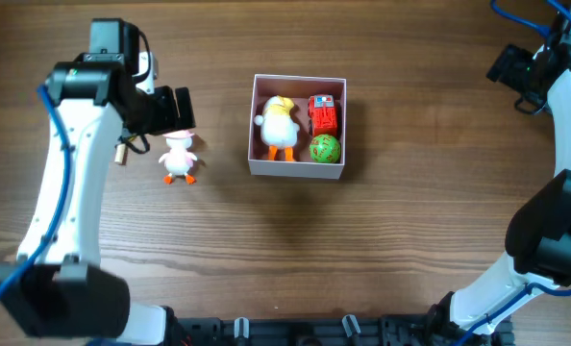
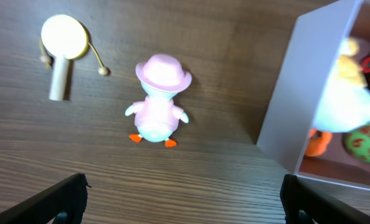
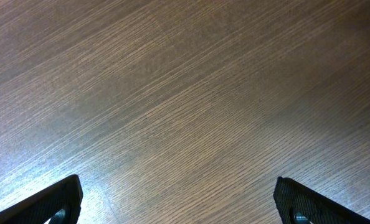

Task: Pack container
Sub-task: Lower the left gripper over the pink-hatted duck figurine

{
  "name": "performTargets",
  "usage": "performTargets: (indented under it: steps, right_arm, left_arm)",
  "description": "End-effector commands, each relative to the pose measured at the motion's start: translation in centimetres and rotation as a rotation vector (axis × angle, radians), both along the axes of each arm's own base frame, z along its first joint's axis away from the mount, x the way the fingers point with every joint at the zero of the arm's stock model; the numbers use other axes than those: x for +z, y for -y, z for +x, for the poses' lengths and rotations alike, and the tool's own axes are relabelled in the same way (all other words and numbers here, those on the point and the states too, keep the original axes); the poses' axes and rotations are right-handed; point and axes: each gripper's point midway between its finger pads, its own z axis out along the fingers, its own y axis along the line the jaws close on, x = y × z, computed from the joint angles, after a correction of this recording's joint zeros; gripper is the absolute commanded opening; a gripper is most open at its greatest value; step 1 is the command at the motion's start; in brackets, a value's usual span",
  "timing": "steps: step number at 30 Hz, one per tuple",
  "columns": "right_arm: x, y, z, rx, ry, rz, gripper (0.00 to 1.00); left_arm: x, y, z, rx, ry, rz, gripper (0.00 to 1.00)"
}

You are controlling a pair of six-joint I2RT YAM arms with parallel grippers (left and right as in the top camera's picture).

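The white container [image 1: 257, 125] stands at the table's middle; it also shows in the left wrist view [image 2: 297, 106]. Inside lie a white and yellow duck [image 1: 280, 123], a red toy [image 1: 323, 113] and a green ball [image 1: 325, 148]. A small white duck with a pink hat [image 1: 179, 158] stands left of the container, seen in the left wrist view [image 2: 158, 102]. A small wooden hand drum [image 2: 63, 46] lies further left. My left gripper [image 2: 184, 199] is open and empty above the pink-hat duck. My right gripper [image 3: 179, 199] is open and empty over bare wood at the far right.
The wooden table [image 1: 410, 221] carries nothing else. The left arm [image 1: 69, 173] reaches along the left side. The right arm [image 1: 559, 192] stands along the right edge.
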Motion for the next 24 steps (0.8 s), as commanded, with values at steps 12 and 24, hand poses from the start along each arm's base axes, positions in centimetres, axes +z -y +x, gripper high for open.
performTargets:
  steps: [12, 24]
  right_arm:
    - [-0.1, 0.2, -0.1, -0.017, -0.002, -0.009, 1.00]
    - [-0.1, 0.2, -0.1, -0.017, -0.003, -0.009, 1.00]
  left_arm:
    - [-8.0, 1.2, 0.7, 0.002, -0.216, -0.055, 1.00]
    - [-11.7, 0.5, 1.1, 0.012, -0.291, -0.016, 1.00]
